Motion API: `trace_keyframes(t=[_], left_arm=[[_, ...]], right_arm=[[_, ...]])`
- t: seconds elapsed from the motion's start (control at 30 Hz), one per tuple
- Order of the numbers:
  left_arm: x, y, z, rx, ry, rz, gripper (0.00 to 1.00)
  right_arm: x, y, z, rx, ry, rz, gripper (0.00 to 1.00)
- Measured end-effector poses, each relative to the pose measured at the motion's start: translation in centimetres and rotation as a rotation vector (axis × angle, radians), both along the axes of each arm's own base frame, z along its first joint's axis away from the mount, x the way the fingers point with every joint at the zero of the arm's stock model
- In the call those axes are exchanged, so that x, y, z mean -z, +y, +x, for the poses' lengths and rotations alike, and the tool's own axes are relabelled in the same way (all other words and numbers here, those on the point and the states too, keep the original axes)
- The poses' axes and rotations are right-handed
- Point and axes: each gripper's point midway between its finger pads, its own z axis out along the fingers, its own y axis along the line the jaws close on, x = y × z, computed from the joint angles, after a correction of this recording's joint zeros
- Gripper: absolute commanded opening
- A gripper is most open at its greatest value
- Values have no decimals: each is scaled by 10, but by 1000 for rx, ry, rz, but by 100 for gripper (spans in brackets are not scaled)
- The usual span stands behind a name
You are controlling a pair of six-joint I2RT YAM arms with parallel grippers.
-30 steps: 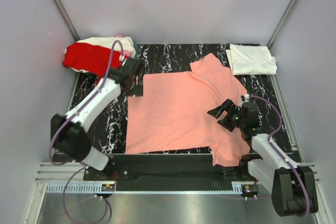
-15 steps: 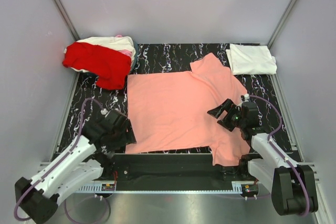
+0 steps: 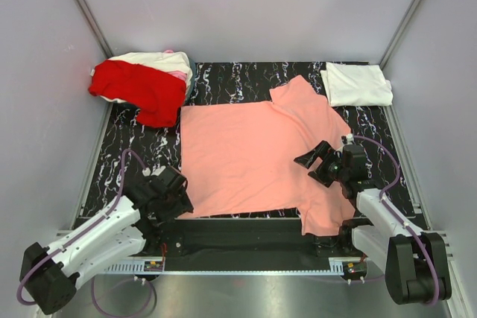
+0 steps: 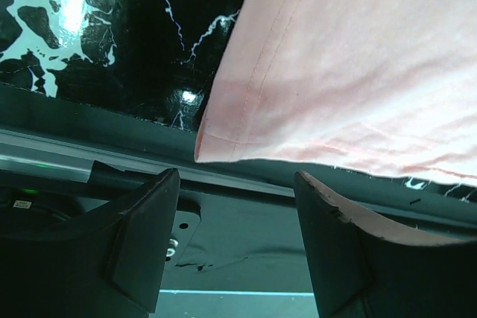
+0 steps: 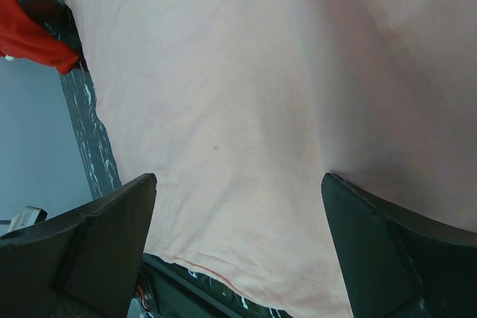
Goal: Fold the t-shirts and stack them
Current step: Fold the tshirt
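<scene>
Left tool (image 4: pixel 235 180) retreated, gaping beside salmon-pink t-shirt (image 4: pixel 358 72).

Bright, even overhead light, faint shadows.
Glare spots on the glossy table (image 4: pixel 186 97); wrist views' near edges blurred.

The salmon-pink t-shirt (image 3: pixel 246 158) is soft matt cloth with a stitched hem. The black marbled tabletop (image 3: pixel 238 80) under it shines glossy; the near rail (image 3: pixel 253 266) looks like brushed metal.

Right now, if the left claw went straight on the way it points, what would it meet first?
Probably the near-left corner of the salmon-pink t-shirt, just ahead of the open left claw; depth is unclear.
</scene>
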Motion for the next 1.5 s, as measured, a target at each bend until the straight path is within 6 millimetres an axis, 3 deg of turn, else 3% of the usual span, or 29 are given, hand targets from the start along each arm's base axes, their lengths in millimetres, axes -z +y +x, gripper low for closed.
trace_keyframes(t=[0.37, 0.47, 0.6, 0.7, 0.83, 1.1, 1.2, 1.27, 1.33, 1.4, 1.5], left_arm=[[24, 3, 8, -76, -13, 54, 66], [28, 5, 10, -88, -18, 73, 57], [29, 8, 8, -95, -5, 93, 34], [28, 9, 6, -92, -2, 98, 28], [26, 10, 9, -80, -37, 99, 2], [16, 16, 33, -98, -163, 135, 0], [2, 18, 50, -121, -200, 147, 0], [-8, 20, 66, -155, -230, 142, 0], [-14, 24, 81, -184, -257, 136, 0], [-17, 28, 87, -190, -265, 143, 0], [-23, 37, 96, -199, -278, 154, 0]], right_arm=[[3, 0, 0, -1, 12, 0, 100], [3, 0, 0, -1, 13, 0, 100], [4, 0, 0, -1, 15, 0, 100], [4, 0, 0, -1, 14, -1, 100], [1, -1, -1, 2, 13, -4, 97], [-34, -25, -9, 119, 141, -170, 98], [-31, 5, -33, 11, 253, -247, 100], [-22, 39, -62, -129, 341, -337, 100], [-10, 58, -89, -228, 419, -442, 100], [0, 61, -113, -278, 483, -547, 100], [5, 39, -145, -289, 558, -700, 96]])
